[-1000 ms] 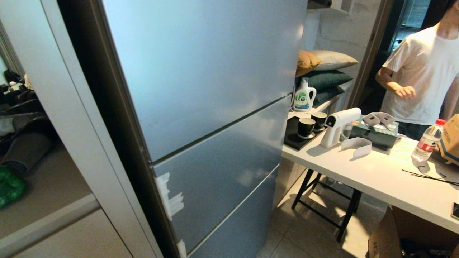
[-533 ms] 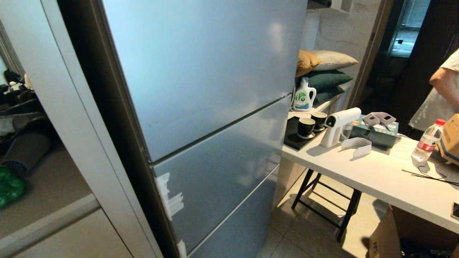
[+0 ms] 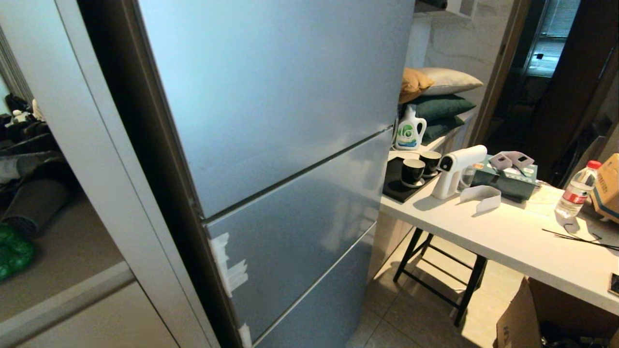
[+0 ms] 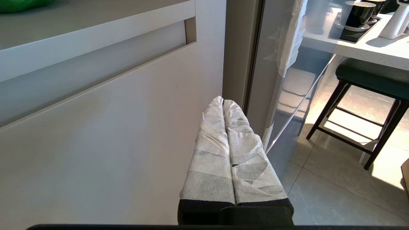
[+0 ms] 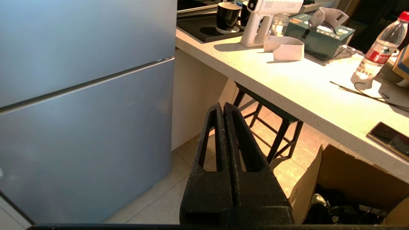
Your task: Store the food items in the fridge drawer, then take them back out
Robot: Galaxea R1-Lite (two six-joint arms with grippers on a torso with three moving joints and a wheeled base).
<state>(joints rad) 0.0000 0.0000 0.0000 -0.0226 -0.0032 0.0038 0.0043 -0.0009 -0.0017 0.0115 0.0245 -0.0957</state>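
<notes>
I am looking at the tall silver-grey fridge (image 3: 271,145), which is standing with all its fronts closed, so the clear pull-out drawer is hiding somewhere behind them and I cannot see it. Off to the left of the fridge, on the grey counter ledge (image 3: 67,261), a glossy lumpy green bell pepper (image 3: 13,251) is sitting in reach for the first pick; the tan potato-like lump is not showing in any view. I am keeping the left gripper (image 4: 222,103), its fingers wrapped in white tape, pressed together and pointing low at the fridge's left edge, beside the beige cabinet front (image 4: 96,134). The black right gripper (image 5: 221,107) is likewise pinched together with nothing in it, pointing past the fridge's right side toward the white table (image 5: 287,83). I judge nothing is started: a fridge front needs opening first.
</notes>
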